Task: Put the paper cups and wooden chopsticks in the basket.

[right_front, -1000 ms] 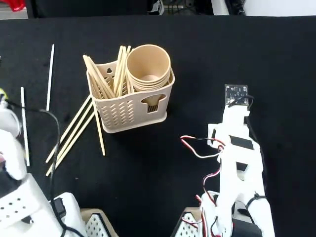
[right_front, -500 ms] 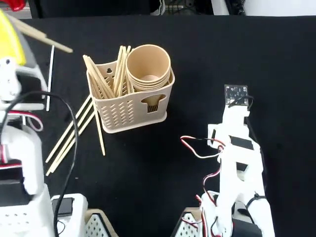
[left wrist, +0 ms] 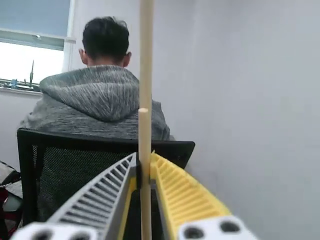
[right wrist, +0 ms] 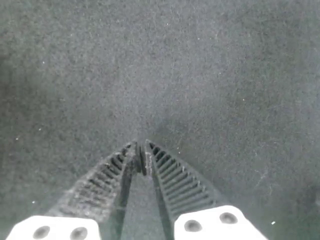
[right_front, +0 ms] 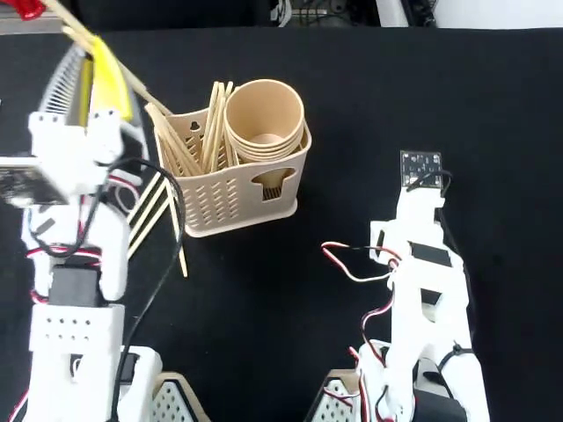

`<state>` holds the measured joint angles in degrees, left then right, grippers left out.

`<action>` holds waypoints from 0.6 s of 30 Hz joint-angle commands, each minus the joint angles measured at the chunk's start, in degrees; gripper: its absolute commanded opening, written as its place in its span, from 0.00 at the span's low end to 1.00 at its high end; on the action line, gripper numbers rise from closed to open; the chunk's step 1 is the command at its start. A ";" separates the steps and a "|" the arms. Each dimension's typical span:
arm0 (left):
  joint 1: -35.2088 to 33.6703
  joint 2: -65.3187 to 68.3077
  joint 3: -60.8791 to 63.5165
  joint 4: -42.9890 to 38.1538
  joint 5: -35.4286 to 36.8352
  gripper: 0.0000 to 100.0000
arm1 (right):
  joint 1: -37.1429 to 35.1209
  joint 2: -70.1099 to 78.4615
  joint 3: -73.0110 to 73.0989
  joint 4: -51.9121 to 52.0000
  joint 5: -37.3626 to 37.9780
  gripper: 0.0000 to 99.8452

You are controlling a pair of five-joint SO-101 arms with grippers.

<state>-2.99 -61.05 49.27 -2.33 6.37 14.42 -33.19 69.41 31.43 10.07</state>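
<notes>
Chopsticks sit in three places on the black table (right_front: 369, 97). Nearest the arm bases, the right gripper (right wrist: 141, 150) hangs low over bare cloth, its fingers pressed together with nothing between them. A little farther out, loose chopsticks (right_front: 148, 204) lie slanted on the cloth on the side toward the left arm. Their far ends run up to the wall of the basket (right_front: 233, 198), and the left arm hides their near ends.

The beige slotted basket stands upright near the middle of the table. A nested stack of paper cups (right_front: 264, 119) fills the compartment on the right arm's side. Stored chopsticks (right_front: 215, 119) stand fanned in the other compartment.

Farthest back, the left gripper (right_front: 86, 42) is raised above the table's far left, clamped tight on held chopsticks (left wrist: 145, 60). These slope down toward the basket's far corner. Whether they touch it cannot be told.
</notes>
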 commanded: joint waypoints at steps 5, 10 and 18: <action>3.74 -0.79 4.44 -1.23 -1.41 0.03 | -0.18 -0.13 -0.40 -0.97 0.70 0.02; 3.38 -0.79 0.31 -1.14 -1.23 0.03 | -0.18 -0.13 -0.40 -0.97 0.70 0.02; 3.65 0.09 -19.82 23.30 -1.49 0.03 | -0.26 -0.13 -0.40 -0.97 0.70 0.02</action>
<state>0.18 -60.97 41.63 8.13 5.32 14.42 -33.19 69.41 31.43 10.07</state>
